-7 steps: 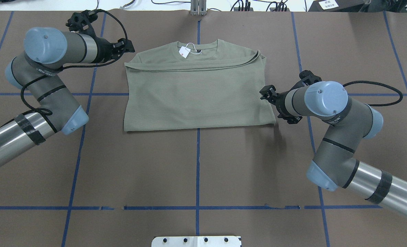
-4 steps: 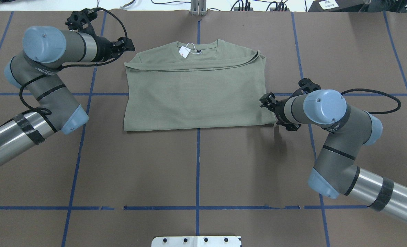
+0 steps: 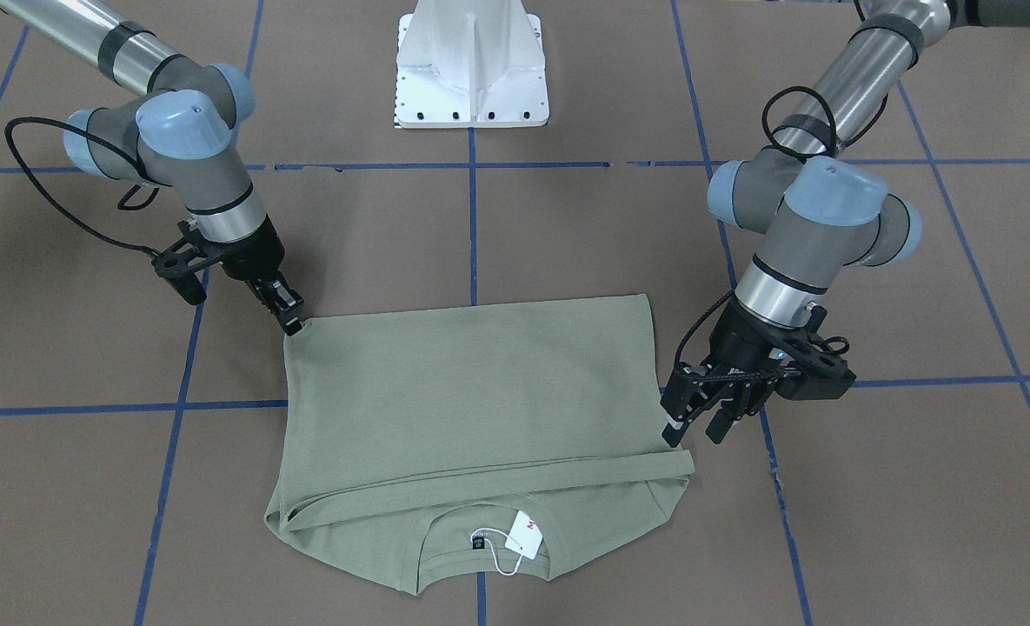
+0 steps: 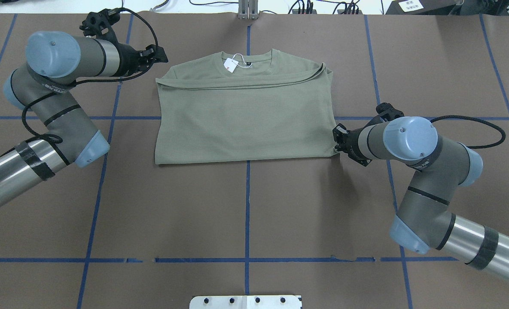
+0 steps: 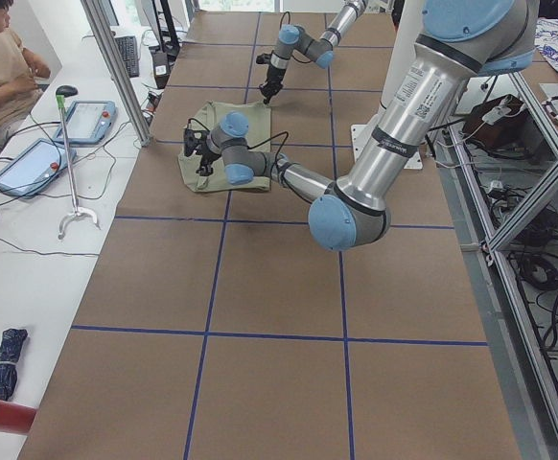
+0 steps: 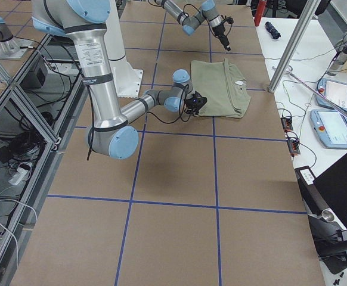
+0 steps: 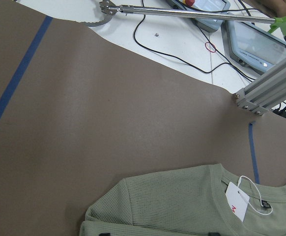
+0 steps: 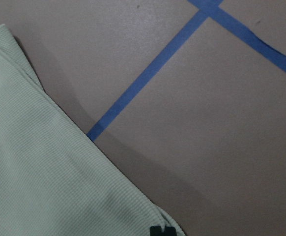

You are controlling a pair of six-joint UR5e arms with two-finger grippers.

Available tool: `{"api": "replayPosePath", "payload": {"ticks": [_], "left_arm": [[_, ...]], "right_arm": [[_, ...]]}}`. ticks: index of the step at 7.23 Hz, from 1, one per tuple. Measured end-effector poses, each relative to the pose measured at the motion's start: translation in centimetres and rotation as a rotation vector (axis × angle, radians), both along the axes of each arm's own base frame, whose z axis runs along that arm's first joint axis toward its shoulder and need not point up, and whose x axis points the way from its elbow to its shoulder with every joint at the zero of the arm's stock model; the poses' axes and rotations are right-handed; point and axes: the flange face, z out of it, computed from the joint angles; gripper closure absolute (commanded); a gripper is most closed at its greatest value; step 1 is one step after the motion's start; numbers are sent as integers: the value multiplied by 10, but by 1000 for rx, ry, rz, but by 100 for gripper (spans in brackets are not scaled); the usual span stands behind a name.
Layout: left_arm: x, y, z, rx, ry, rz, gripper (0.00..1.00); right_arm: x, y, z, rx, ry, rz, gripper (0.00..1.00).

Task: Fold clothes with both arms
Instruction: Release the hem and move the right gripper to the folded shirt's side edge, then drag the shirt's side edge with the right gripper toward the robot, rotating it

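The sage-green shirt (image 4: 245, 116) lies folded flat on the brown table, neck and white hang tag (image 4: 230, 65) at the far side. It also shows in the front view (image 3: 471, 391). My left gripper (image 4: 163, 57) is open, just off the shirt's far-left shoulder corner and apart from the cloth (image 3: 693, 432). Its wrist view shows the collar and tag (image 7: 237, 206). My right gripper (image 4: 336, 143) looks shut, its tips resting on the shirt's near-right corner (image 3: 293, 326) (image 8: 161, 230). I cannot tell whether cloth is pinched.
The white pedestal base (image 3: 471, 78) stands behind the shirt on the robot's side. Blue tape lines (image 4: 247, 206) cross the table. An aluminium post (image 4: 248, 10) stands at the far edge. An operator (image 5: 1, 57) and tablets (image 5: 92, 120) are beyond it.
My right gripper has moved along the shirt's right edge toward me and down onto its near-right corner. My left gripper has stayed almost still.
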Motion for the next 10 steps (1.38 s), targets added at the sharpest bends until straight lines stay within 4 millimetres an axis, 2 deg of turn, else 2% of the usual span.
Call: {"api": "replayPosePath", "payload": {"ticks": [2, 3, 5, 6, 7, 8, 9, 10], "left_arm": [[-2, 2, -4, 6, 6, -1, 27], [-4, 4, -8, 12, 12, -1, 27], [-16, 21, -18, 17, 48, 18, 27], [-21, 37, -26, 2, 92, 59, 27], [-24, 52, -38, -30, 149, 100, 27], [-24, 67, -53, -69, 209, 132, 25], [-18, 83, -65, -99, 254, 160, 23], [-8, 97, -72, -122, 281, 186, 23]], "right_arm": [[24, 24, -2, 7, -17, -18, 100], [37, 52, -10, 13, -39, -43, 100], [63, 141, -27, -21, -91, -137, 100], [68, 191, -33, -54, -108, -216, 100], [63, 239, -38, -94, -118, -306, 100], [54, 285, -42, -137, -124, -400, 38], [47, 322, -43, -168, -120, -473, 0], [43, 348, -43, -190, -115, -518, 0]]}}
